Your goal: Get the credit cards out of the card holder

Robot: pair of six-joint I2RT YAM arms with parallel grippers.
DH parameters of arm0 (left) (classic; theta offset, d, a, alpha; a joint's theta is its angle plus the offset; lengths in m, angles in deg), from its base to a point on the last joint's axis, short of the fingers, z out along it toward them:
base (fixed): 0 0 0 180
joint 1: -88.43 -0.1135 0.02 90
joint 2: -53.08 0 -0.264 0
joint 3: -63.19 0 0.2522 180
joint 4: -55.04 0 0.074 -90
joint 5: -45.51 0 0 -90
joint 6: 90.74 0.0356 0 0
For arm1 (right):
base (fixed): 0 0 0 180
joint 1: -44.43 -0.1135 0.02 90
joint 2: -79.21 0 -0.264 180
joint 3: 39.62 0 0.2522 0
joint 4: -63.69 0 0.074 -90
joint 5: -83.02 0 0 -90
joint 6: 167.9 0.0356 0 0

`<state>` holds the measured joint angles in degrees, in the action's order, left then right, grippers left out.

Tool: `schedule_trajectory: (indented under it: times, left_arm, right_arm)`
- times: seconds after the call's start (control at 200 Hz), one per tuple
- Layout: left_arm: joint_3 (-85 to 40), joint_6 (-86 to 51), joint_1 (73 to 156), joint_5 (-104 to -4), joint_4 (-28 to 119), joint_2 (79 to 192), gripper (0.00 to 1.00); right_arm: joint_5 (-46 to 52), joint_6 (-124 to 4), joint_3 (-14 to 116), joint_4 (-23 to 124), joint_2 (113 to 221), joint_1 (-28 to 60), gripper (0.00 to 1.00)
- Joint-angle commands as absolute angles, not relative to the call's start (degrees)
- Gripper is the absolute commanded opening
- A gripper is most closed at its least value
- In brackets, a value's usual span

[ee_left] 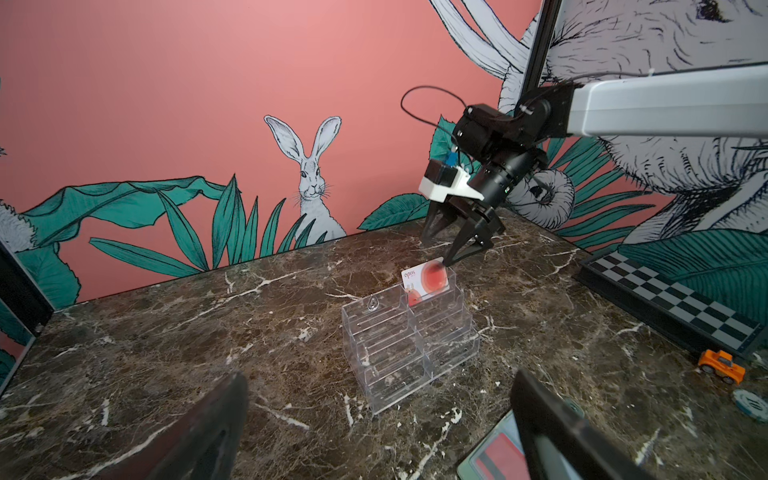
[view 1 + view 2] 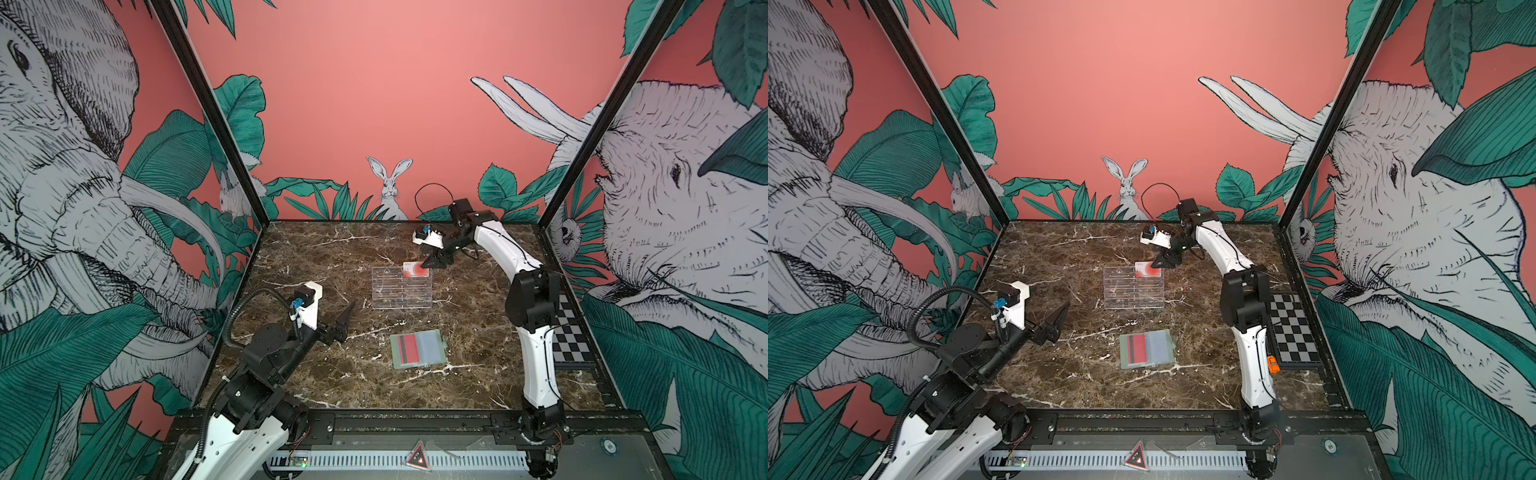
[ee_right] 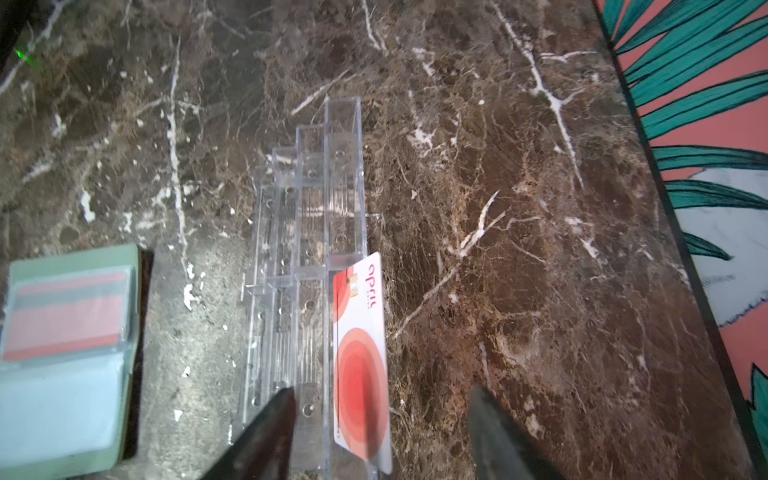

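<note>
The sage-green card holder (image 2: 432, 348) (image 2: 1158, 347) (image 3: 62, 399) lies open and flat near the table's middle front. A red credit card with a dark stripe (image 2: 409, 348) (image 3: 66, 320) sits in its left sleeve. A white credit card with red circles (image 2: 417, 270) (image 1: 428, 280) (image 3: 361, 365) stands upright in the back right slot of the clear stand. My right gripper (image 2: 430, 262) (image 3: 382, 390) hovers open over that card, a finger on each side, gaps to both. My left gripper (image 2: 347, 318) (image 1: 379, 374) is open and empty, left of the holder.
The clear acrylic tiered stand (image 2: 401, 289) (image 1: 399, 345) stands behind the holder. A checkered board (image 2: 571, 332) lies along the right edge, with an orange toy car (image 1: 721, 365) and a poker chip (image 1: 750, 405) beside it. Walls enclose three sides.
</note>
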<state>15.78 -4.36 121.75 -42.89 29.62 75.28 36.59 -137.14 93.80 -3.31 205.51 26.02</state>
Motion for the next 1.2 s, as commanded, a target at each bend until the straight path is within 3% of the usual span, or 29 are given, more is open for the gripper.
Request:
schedule_trajectory:
  times: [0.0,0.015,0.035,0.05,0.345,0.625,0.75,1.195]
  left_arm:
    - [15.8,-5.6,121.6,-46.2,30.8,76.9,0.99]
    - [15.7,-5.6,121.6,-46.2,30.7,77.1,0.99]
    - [15.6,-5.7,121.6,-46.6,30.6,77.3,0.99]
    - [15.6,-5.8,121.6,-46.6,30.7,77.5,0.99]
    - [18.3,-13.8,121.6,-51.3,34.8,79.3,0.99]
    - [21.0,-27.1,121.6,-55.5,36.9,83.0,0.99]
    - [20.7,-29.8,121.6,-56.4,35.1,84.4,0.99]
    - [25.2,-41.0,121.6,-56.2,37.1,88.2,0.99]
  right_arm:
    - [38.4,-133.9,89.7,4.4,197.9,26.8,0.85]
    - [38.5,-133.7,88.7,5.3,197.1,26.9,0.86]
    - [38.6,-133.5,87.4,6.4,195.9,27.0,0.96]
    - [38.7,-133.3,86.6,7.3,195.0,27.2,0.98]
    - [31.0,-119.5,60.6,36.6,173.7,28.1,0.98]
    - [16.7,-84.5,31.4,73.9,150.4,28.7,0.98]
    - [7.3,-71.5,26.2,72.5,143.0,28.8,0.98]
    - [4.8,-56.3,15.0,61.3,124.0,32.8,0.98]
